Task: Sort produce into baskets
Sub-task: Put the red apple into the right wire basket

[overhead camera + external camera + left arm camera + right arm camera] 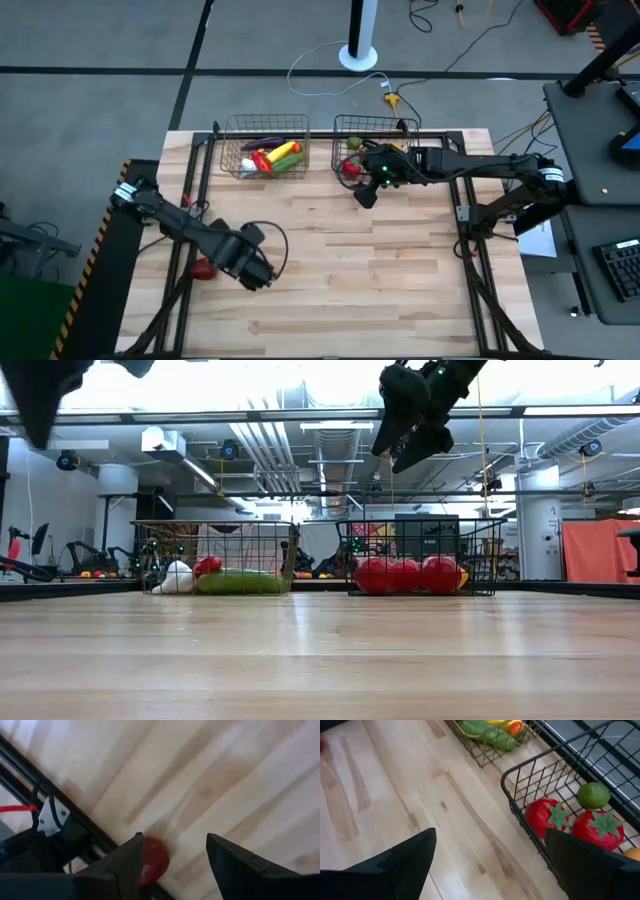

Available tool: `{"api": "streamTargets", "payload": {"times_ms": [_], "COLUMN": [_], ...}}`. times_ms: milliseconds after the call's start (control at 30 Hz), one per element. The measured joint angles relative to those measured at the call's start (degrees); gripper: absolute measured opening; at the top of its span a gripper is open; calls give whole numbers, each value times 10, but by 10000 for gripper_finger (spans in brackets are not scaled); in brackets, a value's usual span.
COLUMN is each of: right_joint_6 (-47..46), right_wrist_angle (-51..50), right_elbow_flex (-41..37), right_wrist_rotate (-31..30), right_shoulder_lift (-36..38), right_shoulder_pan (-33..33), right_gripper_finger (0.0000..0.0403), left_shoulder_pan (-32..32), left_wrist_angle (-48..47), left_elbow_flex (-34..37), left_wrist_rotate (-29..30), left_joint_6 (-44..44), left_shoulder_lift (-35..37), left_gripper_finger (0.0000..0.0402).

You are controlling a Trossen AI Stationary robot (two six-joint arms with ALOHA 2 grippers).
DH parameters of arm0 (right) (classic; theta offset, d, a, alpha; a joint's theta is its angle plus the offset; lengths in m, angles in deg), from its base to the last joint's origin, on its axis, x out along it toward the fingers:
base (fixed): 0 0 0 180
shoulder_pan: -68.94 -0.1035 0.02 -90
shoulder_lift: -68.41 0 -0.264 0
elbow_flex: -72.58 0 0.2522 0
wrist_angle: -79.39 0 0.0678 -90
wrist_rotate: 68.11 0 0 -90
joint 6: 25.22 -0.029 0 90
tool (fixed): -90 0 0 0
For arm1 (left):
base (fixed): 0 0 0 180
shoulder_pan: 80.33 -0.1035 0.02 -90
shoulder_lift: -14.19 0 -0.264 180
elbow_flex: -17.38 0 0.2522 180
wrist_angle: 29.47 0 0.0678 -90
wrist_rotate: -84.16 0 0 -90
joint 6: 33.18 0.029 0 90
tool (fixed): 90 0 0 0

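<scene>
Left gripper (262,280): fingers parted and holding nothing, hanging over the left front part of the table (380,290).
Below the left gripper: one red produce piece (150,861) lies on the wood right at the table's left edge, next to the dark frame rail (60,810); in the left wrist view it shows in the gap between the two fingers, close to the left one.
Right gripper (364,194): fingers spread wide, holding nothing, raised above the near rim of the dark wire basket (530,775).
Dark wire basket, contents: at the table's far edge, right of centre. Two red tomatoes (549,816) with green stems sit side by side against the near wall, one green lime (593,795) behind them, and a sliver of one orange piece (632,854) at the picture's edge. The low view shows three red rounds in a row, so the red count may be three; I cannot tell which.
Copper wire basket (228,158), contents: at the far edge, left of centre, well apart from both grippers. One green cucumber (238,582), one white garlic (177,578), one yellow corn (284,151), one purple eggplant (270,142), and red pieces I cannot count.
Baskets: two, side by side with a gap between them.
</scene>
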Motion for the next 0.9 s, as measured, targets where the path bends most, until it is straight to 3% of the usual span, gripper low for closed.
{"api": "streamTargets", "payload": {"times_ms": [267, 400, 567, 733, 900], "right_joint_6": [4, 5, 11, 14, 14], "right_wrist_angle": [20, 22, 24, 24, 24], "right_elbow_flex": [-8, -12, -19, -22, -23], "right_wrist_rotate": [2, 2, 2, 2, 2], "right_shoulder_lift": [0, 0, 0, 0, 0], "right_shoulder_pan": [0, 0, 0, 0, 0], "right_gripper_finger": [364, 364, 364, 364, 364], "left_shoulder_pan": [46, 54, 104, 129, 135], "left_wrist_angle": [3, 11, 78, 107, 156], "left_elbow_flex": [53, 88, 134, 206, 233], "left_wrist_rotate": [-41, -73, -71, -77, -86], "left_joint_6": [131, 145, 205, 167, 111], "left_shoulder_lift": [-21, -21, 13, 81, 141], "left_gripper_finger": [177, 171, 154, 127, 105]}}
